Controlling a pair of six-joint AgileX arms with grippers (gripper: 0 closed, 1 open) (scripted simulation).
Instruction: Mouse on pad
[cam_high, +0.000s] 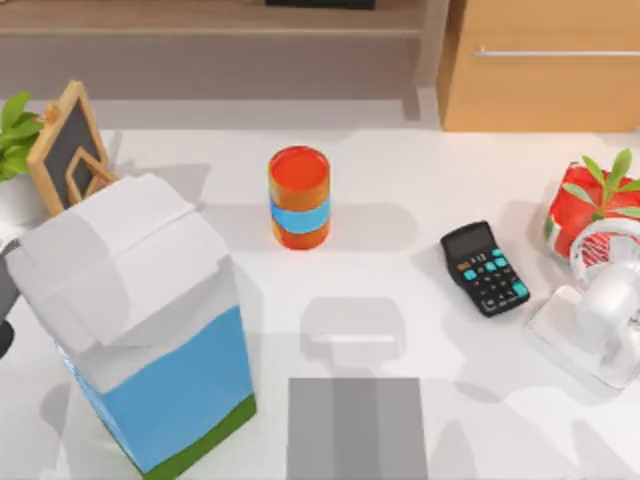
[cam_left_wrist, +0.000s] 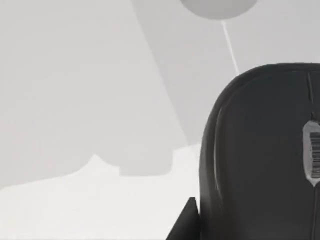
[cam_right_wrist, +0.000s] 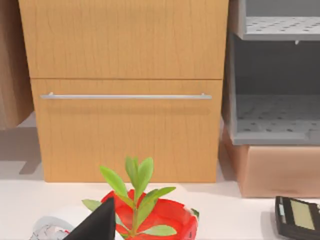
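Item: small black oval glossy mouse (cam_left_wrist: 260, 155), close under my left wrist camera on the white desk (cam_left_wrist: 75, 210); its place relative to the pad I cannot fix. I judge it light, rigid, slippery on top: grip across the flanks.

Item: flat grey three-banded pad (cam_high: 356, 428), nearer than the orange can (cam_high: 299, 197).

Jaws: I cannot tell either pair's opening or hold.

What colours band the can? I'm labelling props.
Orange with a blue middle band, best in the top view.
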